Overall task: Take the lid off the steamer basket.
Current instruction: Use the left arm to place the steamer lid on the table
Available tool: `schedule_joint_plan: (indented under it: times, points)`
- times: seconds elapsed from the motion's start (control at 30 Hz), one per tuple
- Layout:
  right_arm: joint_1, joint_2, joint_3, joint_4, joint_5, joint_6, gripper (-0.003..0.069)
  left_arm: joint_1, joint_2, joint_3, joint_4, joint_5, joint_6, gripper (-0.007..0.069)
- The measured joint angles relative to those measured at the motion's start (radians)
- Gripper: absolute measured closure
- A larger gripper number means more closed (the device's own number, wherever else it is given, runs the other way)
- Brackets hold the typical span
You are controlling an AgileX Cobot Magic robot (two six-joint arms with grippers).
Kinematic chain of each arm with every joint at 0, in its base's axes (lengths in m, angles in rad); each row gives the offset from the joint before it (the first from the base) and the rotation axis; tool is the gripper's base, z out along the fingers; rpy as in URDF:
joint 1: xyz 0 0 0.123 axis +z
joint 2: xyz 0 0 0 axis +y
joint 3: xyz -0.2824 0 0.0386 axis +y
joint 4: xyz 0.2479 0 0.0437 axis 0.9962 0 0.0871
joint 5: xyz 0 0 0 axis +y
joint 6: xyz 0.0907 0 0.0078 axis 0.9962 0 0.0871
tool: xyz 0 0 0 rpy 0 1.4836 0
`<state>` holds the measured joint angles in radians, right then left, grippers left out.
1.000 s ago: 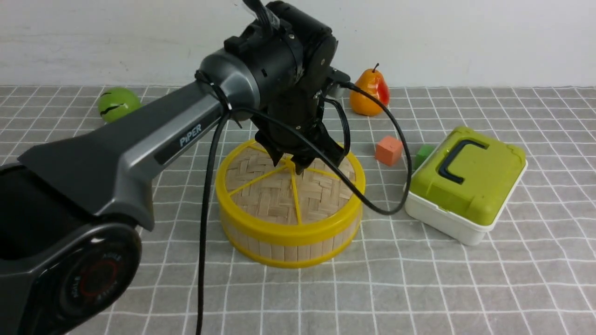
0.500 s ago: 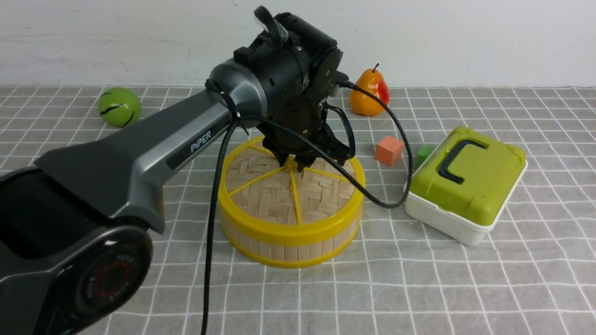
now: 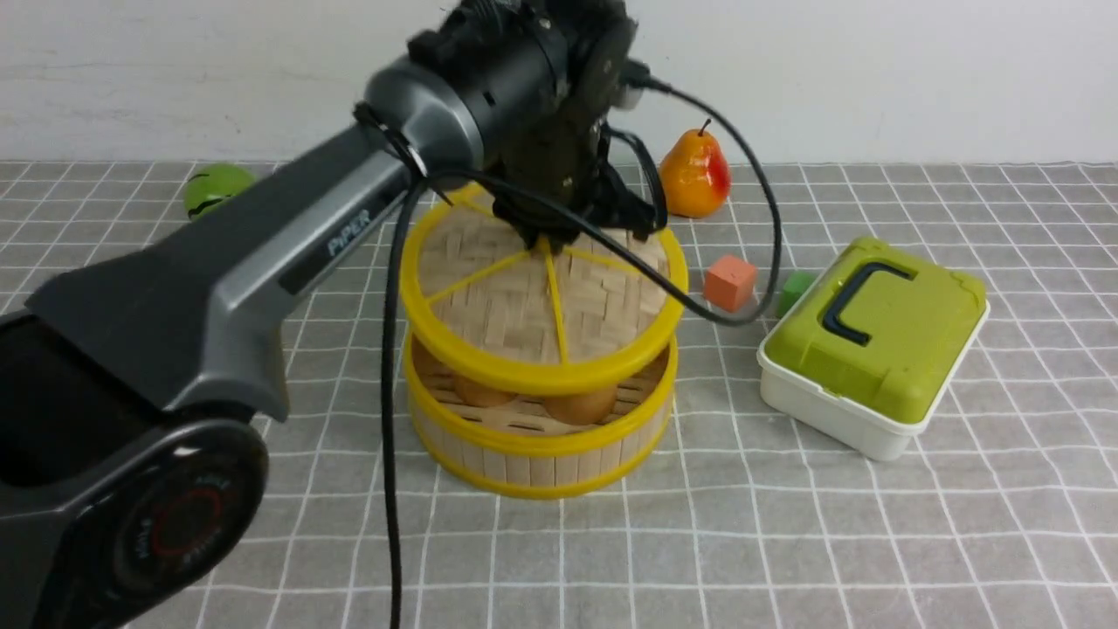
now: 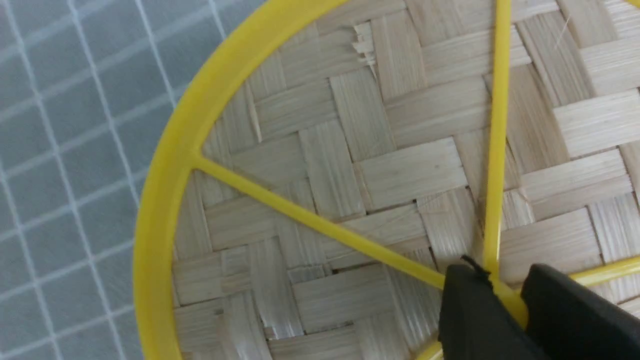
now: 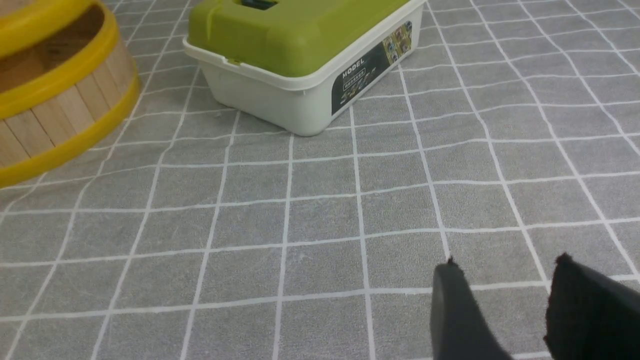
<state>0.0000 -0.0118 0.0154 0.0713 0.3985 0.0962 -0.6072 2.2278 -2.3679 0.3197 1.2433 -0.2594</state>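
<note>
Grid cloth (image 3: pixel 786 524) | lid (image 3: pixel 524 306) risen off steamer basket (image 3: pixel 533 454) | left pincer (image 3: pixel 548 243) gripping it

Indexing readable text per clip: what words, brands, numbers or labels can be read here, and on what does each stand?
"PiPER": on the grey link of the left arm.
"MODEL": on the dark sticker on the side of the white box.
Smaller print under "MODEL": too small to read.
Lettering around the red ring on the base joint: too blurred to read.
The lid and steamer basket show no text.
</note>
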Motion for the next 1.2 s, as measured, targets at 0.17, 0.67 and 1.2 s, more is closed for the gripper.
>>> schedule_joint_plan:
  times: [0.17,0.67,1.2]
  points:
    - [0.0,0.0,0.0,0.0,0.0,0.0,0.0418,0.048,-0.133,-0.067,0.004,0.0,0.024,0.0515]
    - [0.0,0.0,0.0,0.0,0.0,0.0,0.0418,0.527,-0.283,0.295,-0.149,-0.026,-0.009,0.0515]
    - [0.0,0.0,0.0,0.0,0.0,0.0,0.0418,0.527,-0.21,0.826,-0.18,-0.555,-0.218,0.0515]
